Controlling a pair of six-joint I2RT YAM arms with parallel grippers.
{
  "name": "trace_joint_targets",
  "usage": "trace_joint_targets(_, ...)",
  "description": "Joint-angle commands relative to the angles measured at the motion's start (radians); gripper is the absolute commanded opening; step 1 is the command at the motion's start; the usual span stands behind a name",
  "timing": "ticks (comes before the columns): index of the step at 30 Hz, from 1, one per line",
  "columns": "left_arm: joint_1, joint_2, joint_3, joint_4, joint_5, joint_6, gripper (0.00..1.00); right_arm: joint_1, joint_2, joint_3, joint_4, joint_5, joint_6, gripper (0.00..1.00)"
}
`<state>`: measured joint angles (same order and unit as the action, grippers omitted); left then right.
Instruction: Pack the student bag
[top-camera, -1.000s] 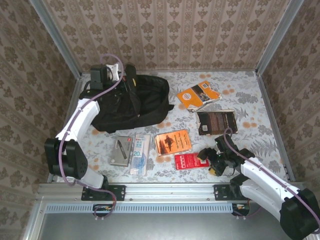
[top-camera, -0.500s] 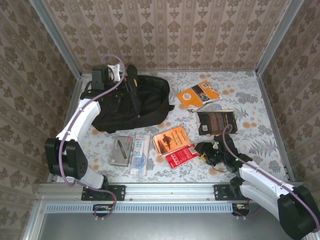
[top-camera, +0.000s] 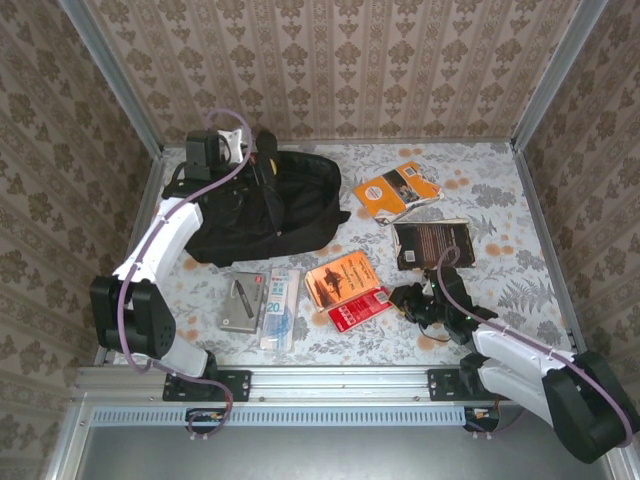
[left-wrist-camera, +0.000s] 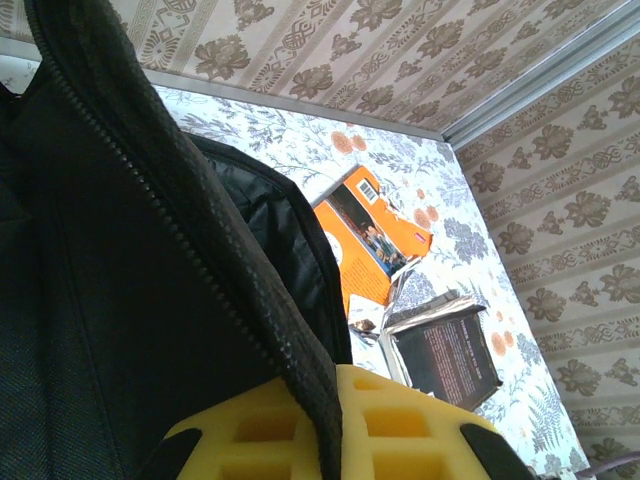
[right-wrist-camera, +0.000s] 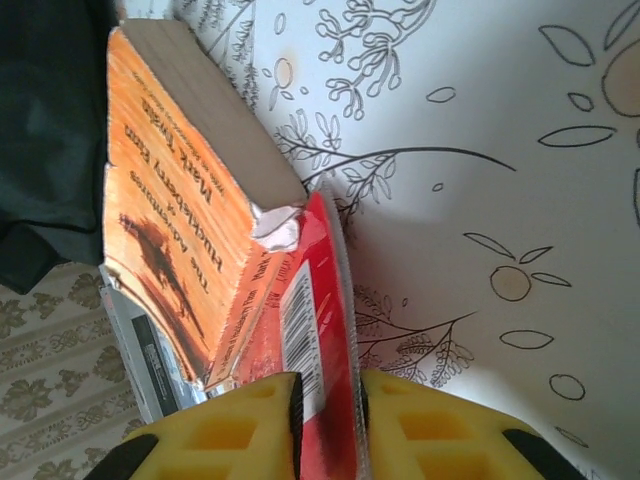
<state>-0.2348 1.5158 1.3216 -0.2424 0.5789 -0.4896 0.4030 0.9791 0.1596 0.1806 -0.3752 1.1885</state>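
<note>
On the left, your left hand is clamped tight on the zippered edge of the student bag, which lies at the tabletop's far left corner. To the right, near the front, your right hand pinches the red packet, which touches the orange book.

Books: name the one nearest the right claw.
The thin red book, its edge between the fingers of the right claw. The orange Huckleberry Finn paperback touches it; the other orange book and the dark one lie farther back.
</note>
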Motion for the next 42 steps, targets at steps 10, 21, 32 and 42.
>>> trace_joint_targets(10, -0.013, -0.005, 0.017, 0.032, 0.024, 0.034, 0.04, 0.020, 0.107, 0.087, 0.038, 0.012, -0.021, 0.00)
trace_joint_targets(21, -0.016, -0.013, 0.027, 0.031, 0.030, 0.043, 0.04, 0.016, -0.447, 0.199, -0.607, 0.297, -0.012, 0.00)
trace_joint_targets(32, -0.043, -0.025, 0.047, 0.016, 0.058, 0.078, 0.00, 0.015, -0.371, 0.456, -0.542, 0.335, -0.245, 0.00)
trace_joint_targets(42, -0.061, -0.043, 0.046, 0.029, 0.118, 0.071, 0.00, 0.011, 0.033, 0.881, -0.337, 0.323, -0.379, 0.00)
